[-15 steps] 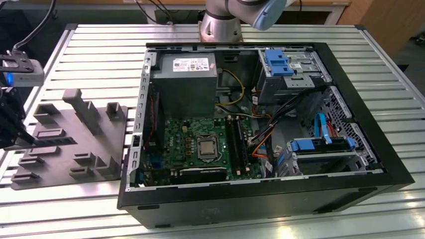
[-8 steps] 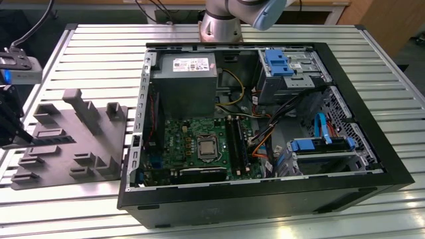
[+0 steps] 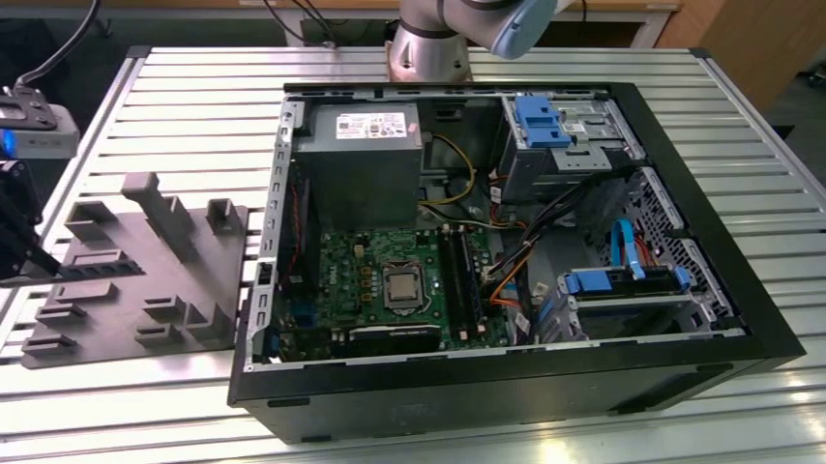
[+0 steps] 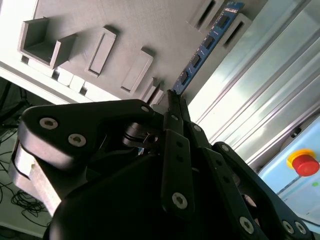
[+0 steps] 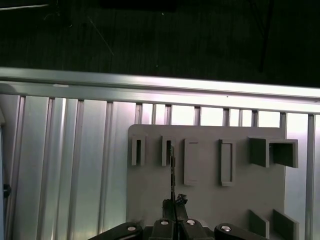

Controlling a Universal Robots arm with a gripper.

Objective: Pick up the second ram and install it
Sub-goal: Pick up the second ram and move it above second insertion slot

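Note:
The second ram is a thin blue-green stick with black chips, held above the grey tray. Its far end shows between two raised slot blocks. My gripper is shut on the stick's near end, with the black fingers pressed together around it. In the first wrist view the ram shows edge-on as a thin dark line running from my gripper up to a slot in the tray. The stick has lifted clear of the slot.
The open computer case lies on the slatted metal table, with the green motherboard and its memory slots inside. The grey tray sits at the exterior view's left. A red stop button stands nearby.

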